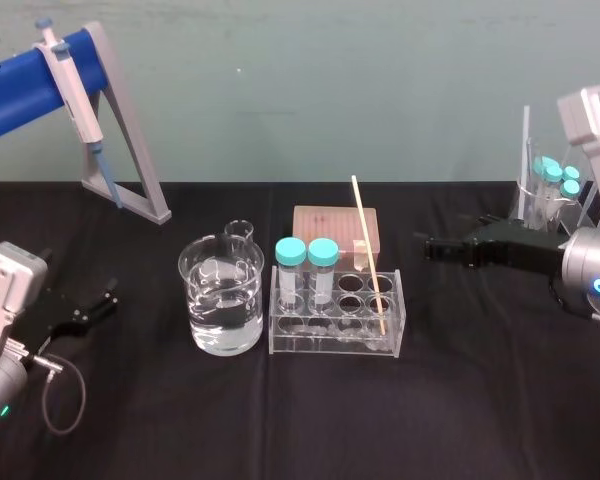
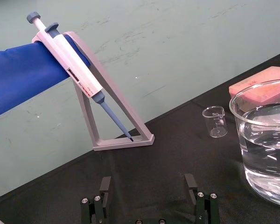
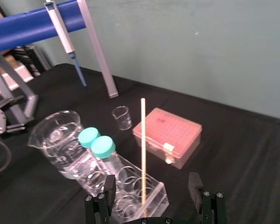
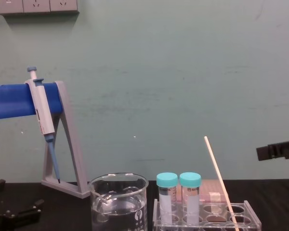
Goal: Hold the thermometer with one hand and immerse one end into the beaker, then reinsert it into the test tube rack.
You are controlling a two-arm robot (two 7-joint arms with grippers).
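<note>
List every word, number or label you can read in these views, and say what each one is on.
No text can be read in any view.
pipette: a dark strip and small red print on its body, too small to read.
small beaker: faint printed marks, too blurred to read.
thermometer, beaker, test tube rack: no markings can be made out.

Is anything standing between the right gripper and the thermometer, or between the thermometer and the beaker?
Nothing visible stands between the open right gripper and the thermometer. Toward the beaker, two teal-capped tubes stand in the test tube rack, directly on the path; the thermometer probably needs lifting above them.
</note>
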